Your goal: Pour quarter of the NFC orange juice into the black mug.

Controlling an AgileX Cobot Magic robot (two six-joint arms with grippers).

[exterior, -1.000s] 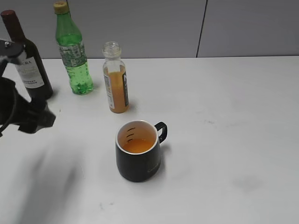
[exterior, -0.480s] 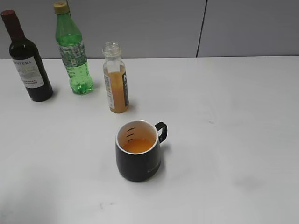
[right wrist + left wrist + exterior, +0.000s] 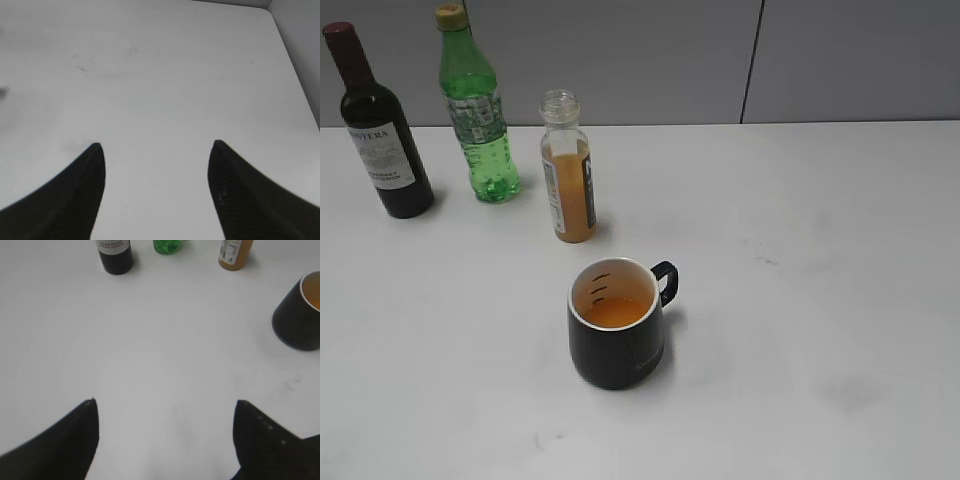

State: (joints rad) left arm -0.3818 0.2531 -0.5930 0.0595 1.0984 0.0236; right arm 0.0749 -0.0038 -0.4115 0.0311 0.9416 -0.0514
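**Juice in the mug, both grippers empty**

From the left we see a dark glass wine bottle [image 3: 378, 130], a ribbed green plastic bottle [image 3: 475, 110] with a yellow cap, then the NFC orange juice [image 3: 568, 170], a small uncapped clear bottle standing upright. In front of it, apart, sits the squat matte black mug [image 3: 618, 325], orange liquid pooled in its white interior, on the smooth white table [image 3: 820, 250]. Our left gripper [image 3: 165, 405] is spread wide over bare table; our right gripper [image 3: 156, 147] likewise gapes, gripping nothing.
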